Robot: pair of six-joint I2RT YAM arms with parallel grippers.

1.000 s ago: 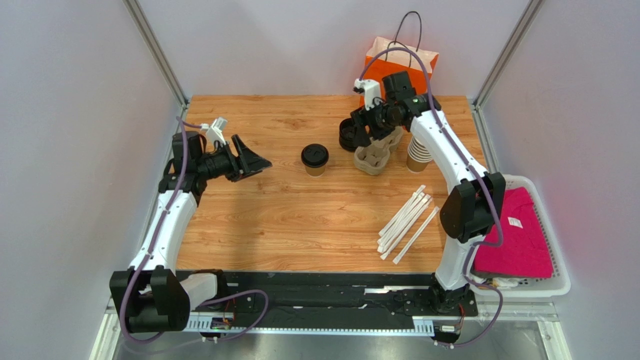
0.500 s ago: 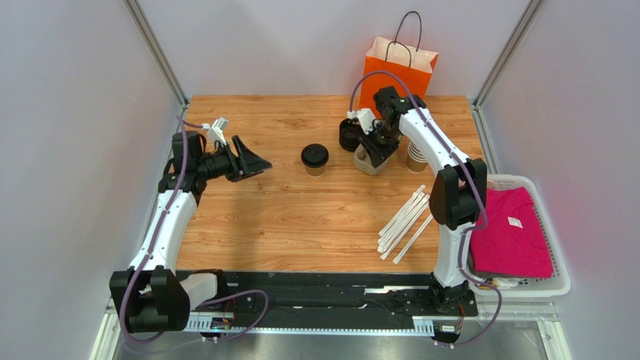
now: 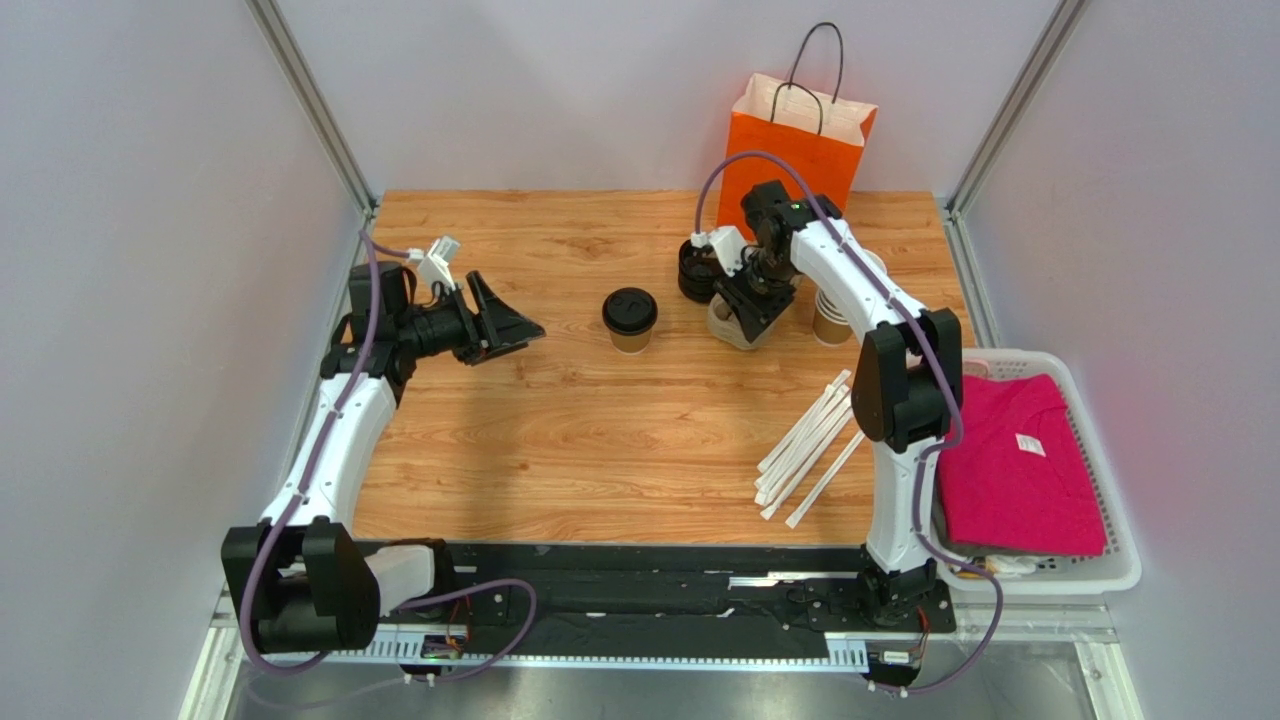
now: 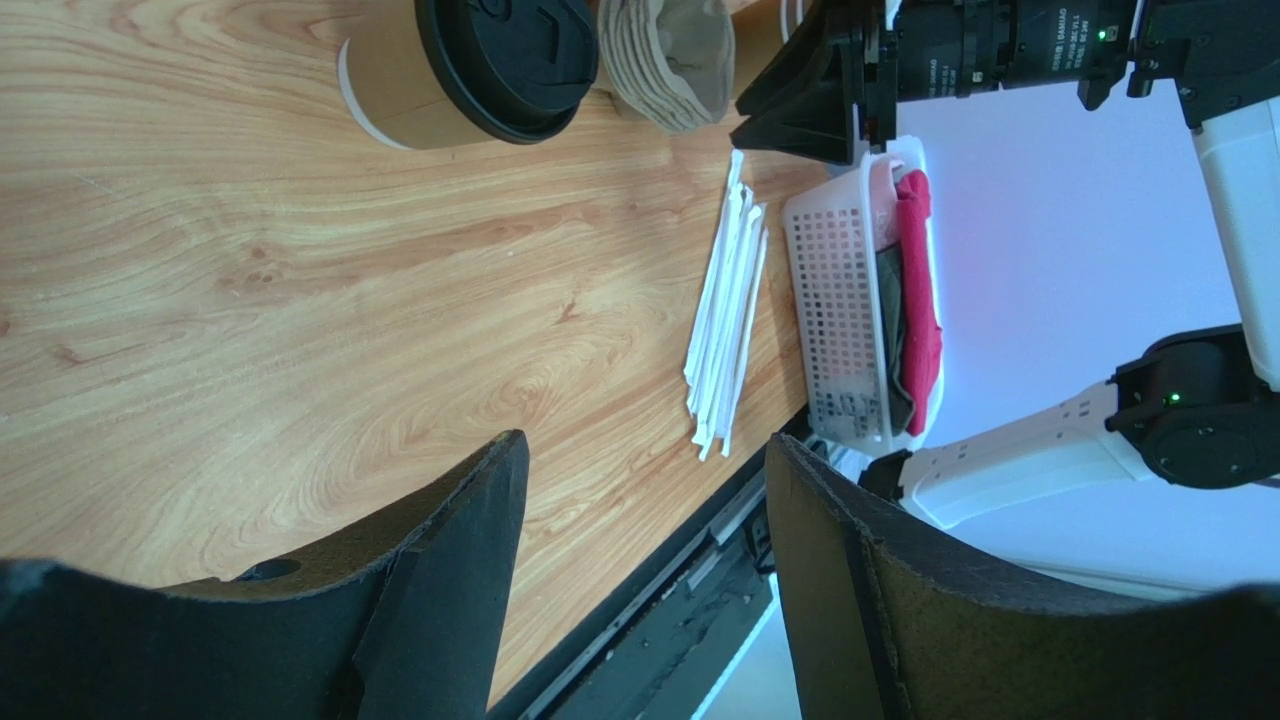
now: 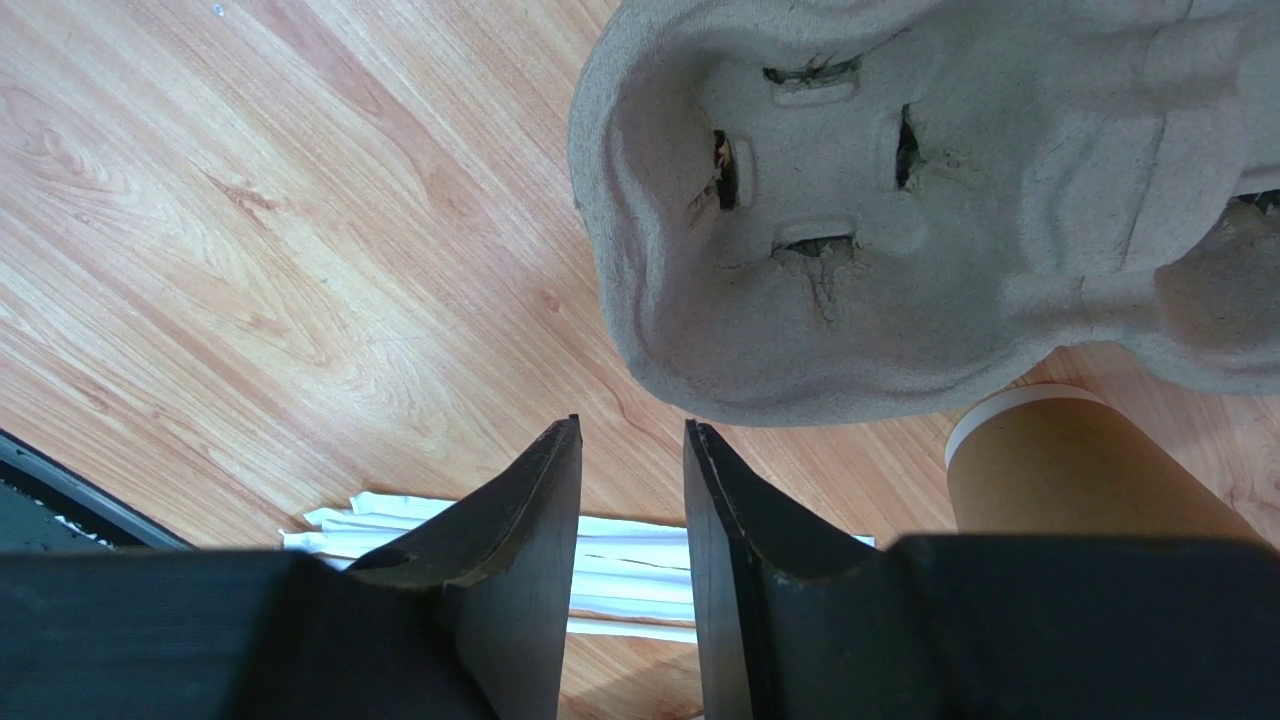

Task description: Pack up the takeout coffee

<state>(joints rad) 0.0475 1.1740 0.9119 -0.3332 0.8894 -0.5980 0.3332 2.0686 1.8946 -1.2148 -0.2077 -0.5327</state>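
Observation:
The takeout coffee [image 3: 630,318], a tan paper cup with a black lid, stands mid-table; the left wrist view shows the takeout coffee [image 4: 466,68] at its top edge. My left gripper [image 3: 526,323] hovers well left of it, open, and the left gripper [image 4: 646,443] has nothing between its jaws. My right gripper [image 3: 747,305] points down over a grey pulp cup carrier [image 3: 729,329]. Seen from the right wrist, the right gripper [image 5: 631,428] has a narrow gap with only table and wrapped straws showing through, its tips at the edge of the carrier [image 5: 902,195].
An orange paper bag [image 3: 796,138] stands at the back. A stack of black lids [image 3: 696,273] and a stack of lidless cups [image 3: 831,318] flank the carrier. Wrapped straws [image 3: 812,443] lie front right. A white basket [image 3: 1115,558] holding pink cloth sits off the right edge.
My right arm drew in and tipped its gripper down onto the carrier's near edge, and its jaws narrowed. The left arm barely moved. The coffee stayed put.

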